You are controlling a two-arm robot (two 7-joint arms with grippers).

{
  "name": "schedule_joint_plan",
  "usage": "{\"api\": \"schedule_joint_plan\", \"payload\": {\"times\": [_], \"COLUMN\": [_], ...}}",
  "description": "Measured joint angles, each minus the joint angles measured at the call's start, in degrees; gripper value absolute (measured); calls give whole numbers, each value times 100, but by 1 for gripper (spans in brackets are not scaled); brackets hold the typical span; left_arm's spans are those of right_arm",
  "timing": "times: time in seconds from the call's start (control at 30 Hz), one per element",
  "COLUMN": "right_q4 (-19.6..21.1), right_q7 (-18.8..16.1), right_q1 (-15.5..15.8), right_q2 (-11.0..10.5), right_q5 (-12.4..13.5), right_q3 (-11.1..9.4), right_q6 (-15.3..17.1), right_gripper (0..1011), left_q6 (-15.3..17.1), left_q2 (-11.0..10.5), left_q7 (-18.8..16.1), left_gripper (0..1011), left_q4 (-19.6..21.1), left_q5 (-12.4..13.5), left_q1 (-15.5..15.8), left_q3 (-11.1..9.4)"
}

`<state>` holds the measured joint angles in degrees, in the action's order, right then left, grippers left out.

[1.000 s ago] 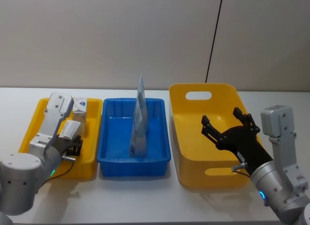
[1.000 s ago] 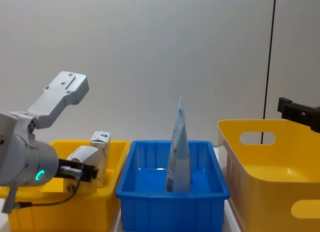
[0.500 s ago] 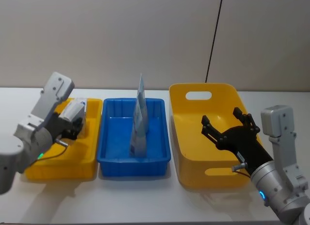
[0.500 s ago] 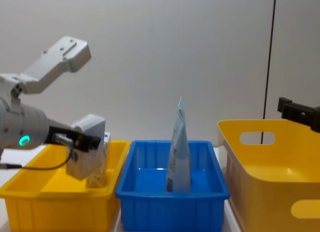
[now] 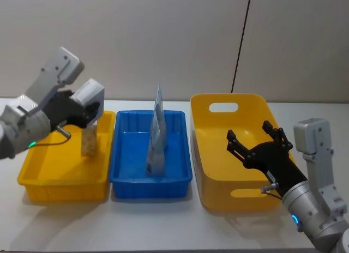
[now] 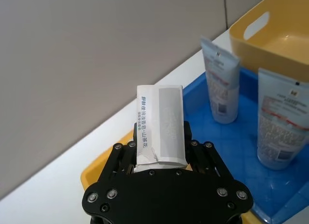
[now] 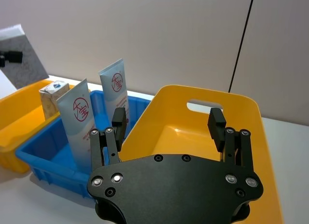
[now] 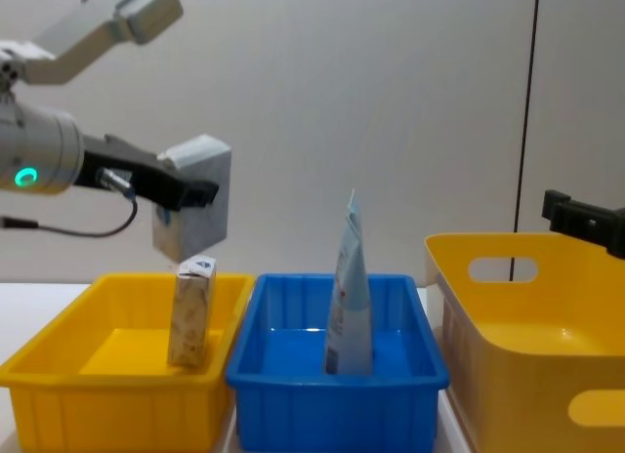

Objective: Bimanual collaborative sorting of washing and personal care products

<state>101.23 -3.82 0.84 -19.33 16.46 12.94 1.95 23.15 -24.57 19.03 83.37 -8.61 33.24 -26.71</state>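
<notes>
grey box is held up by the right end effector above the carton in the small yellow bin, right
Not the right: the chest view shows the left end effector holding the grey box up, above the carton in the small yellow bin.

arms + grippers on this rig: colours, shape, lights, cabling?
Left arm and right arm: light grey rounded housings with a boxy grey link. Each has a lit status light near the wrist, green on the left, bluer on the right. Left gripper and right gripper: matte black, screw-studded plate, two squared fingers. Thin dark cable by the left wrist.
</notes>
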Motion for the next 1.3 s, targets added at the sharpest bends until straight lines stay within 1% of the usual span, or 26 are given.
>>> {"api": "schedule_joint_plan", "payload": {"times": [0.1,0.2,0.27,0.3,0.33,0.37,0.43,0.53,0.63,0.83,0.97,1.17,1.27,1.3], "right_q4": [0,0,0,0,0,0,0,0,0,0,0,0,0,0], "right_q7": [0,0,0,0,-1,0,0,0,0,0,0,0,0,0], "right_q1": [0,0,0,0,0,0,0,0,0,0,0,0,0,0], "right_q2": [0,0,0,0,0,0,0,0,0,0,0,0,0,0], "right_q5": [0,0,0,0,0,0,0,0,0,0,0,0,0,0], "right_q3": [0,0,0,0,0,0,0,0,0,0,0,0,0,0], "right_q6": [0,0,0,0,0,0,0,0,0,0,0,0,0,0], "right_gripper": [1001,1001,1001,1000,1001,1001,1001,1001,1001,1001,1001,1001,1001,1001], "left_q6": [-226,-363,-516,-541,-638,-638,-807,-920,-1120,-1373,-1584,-1821,-1957,-2024], "left_q2": [-52,-74,-84,-85,-86,-86,-83,-72,-40,25,90,170,220,250], "left_q7": [309,483,689,725,853,853,1104,1276,1592,2033,2420,2878,3151,3302], "left_gripper": [390,390,390,389,390,390,390,390,390,390,390,390,390,390], "left_q4": [-66,-123,-186,-202,-262,-262,-368,-459,-626,-866,-1087,-1349,-1505,-1588], "left_q5": [-19,-54,-106,-116,-155,-155,-238,-303,-427,-616,-783,-975,-1082,-1140], "left_q1": [161,268,361,383,458,458,573,663,802,977,1122,1287,1380,1434], "left_q3": [-27,-45,-62,-67,-83,-83,-113,-139,-180,-243,-301,-372,-415,-441]}}
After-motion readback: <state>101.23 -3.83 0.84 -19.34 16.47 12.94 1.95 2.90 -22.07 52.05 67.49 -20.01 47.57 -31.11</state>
